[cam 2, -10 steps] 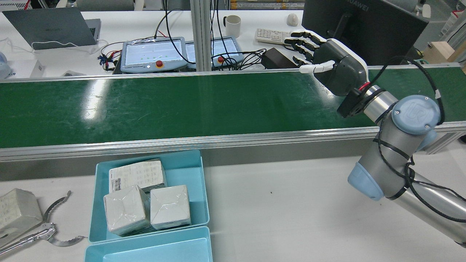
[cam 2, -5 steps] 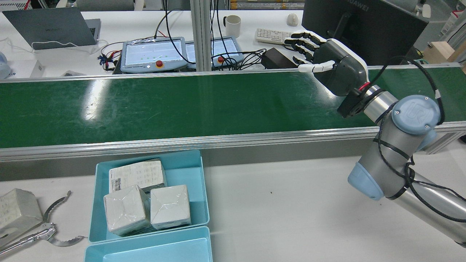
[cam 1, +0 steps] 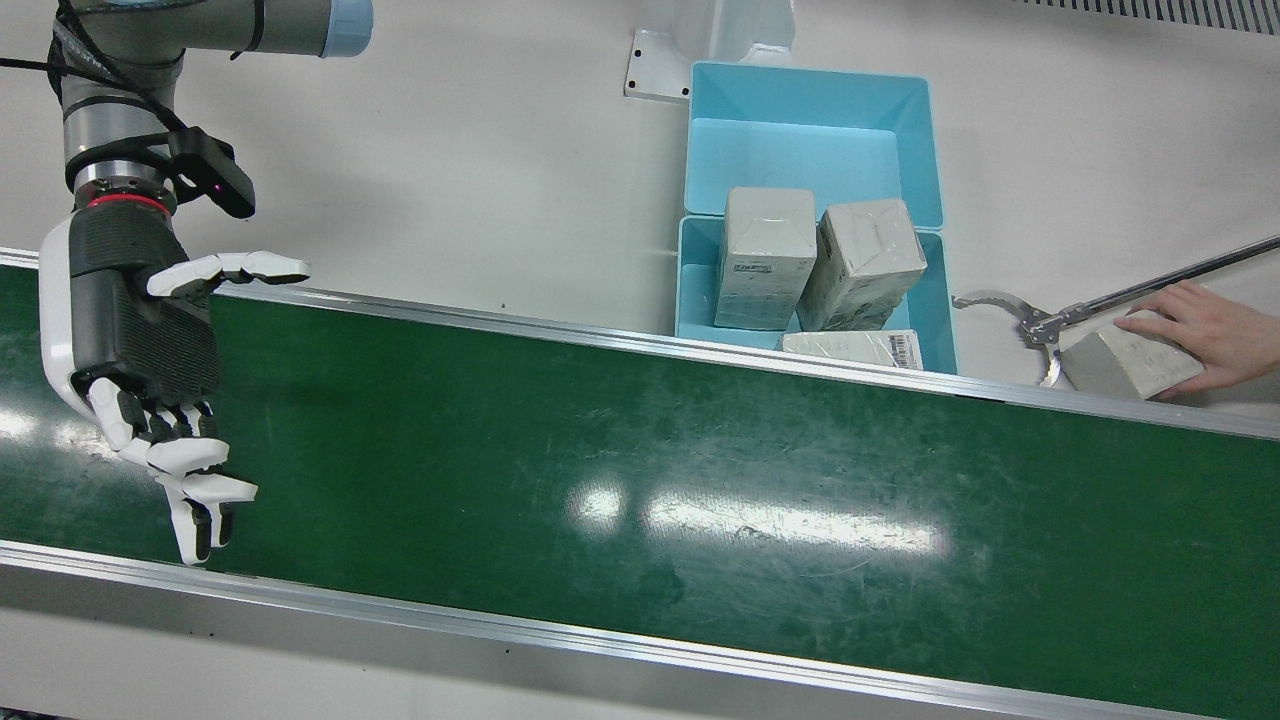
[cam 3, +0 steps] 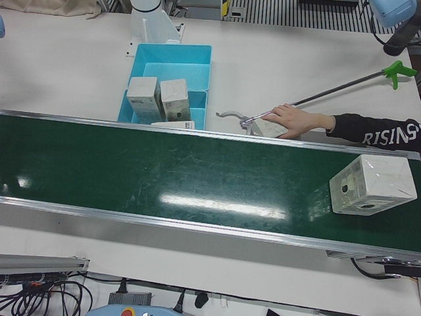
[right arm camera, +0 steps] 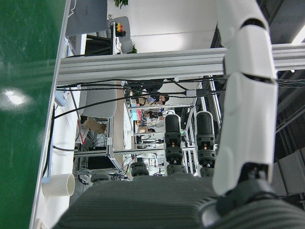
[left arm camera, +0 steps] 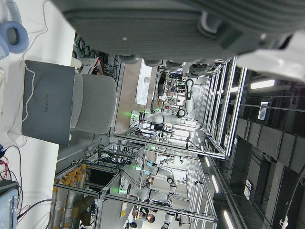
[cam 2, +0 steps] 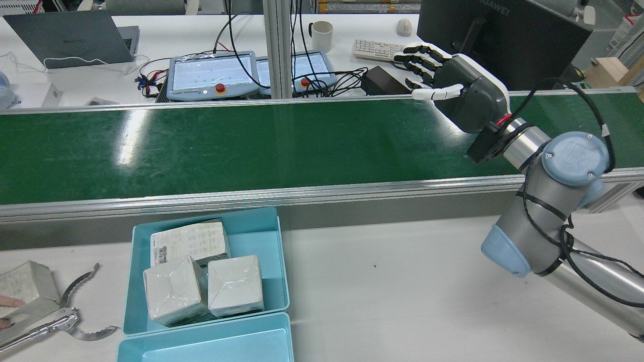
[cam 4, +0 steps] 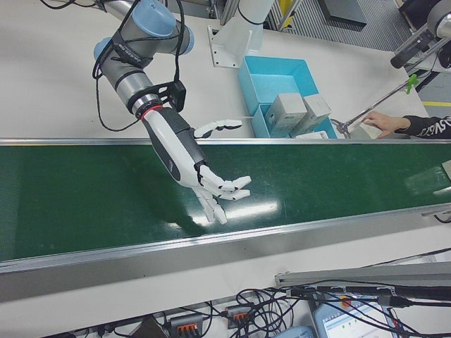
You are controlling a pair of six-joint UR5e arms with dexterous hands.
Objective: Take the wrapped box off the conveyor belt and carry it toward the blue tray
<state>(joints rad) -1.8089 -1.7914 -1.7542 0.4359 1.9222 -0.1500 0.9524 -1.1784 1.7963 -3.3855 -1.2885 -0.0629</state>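
Note:
A wrapped box (cam 3: 371, 184) lies on the green conveyor belt (cam 1: 700, 480) at its far right end in the left-front view; the front and rear views do not show it. My right hand (cam 1: 135, 340) hovers open over the belt's other end, fingers spread and empty, far from that box. It also shows in the rear view (cam 2: 465, 90) and the right-front view (cam 4: 184, 158). Two blue trays sit beside the belt: one (cam 1: 810, 160) is empty, the other (cam 1: 684, 280) holds three wrapped boxes. My left hand (left arm camera: 167, 28) shows only its palm.
A person's hand (cam 1: 1195, 335) rests on another wrapped box (cam 1: 1120, 365) beside a metal grabber tool (cam 1: 1030, 325) on the table next to the trays. Monitors, a keyboard and a mug (cam 2: 322, 35) stand beyond the belt.
My right hand has hardly moved. On the table at the rear view's left, a person's finger has come in and shifted the loose wrapped box slightly.

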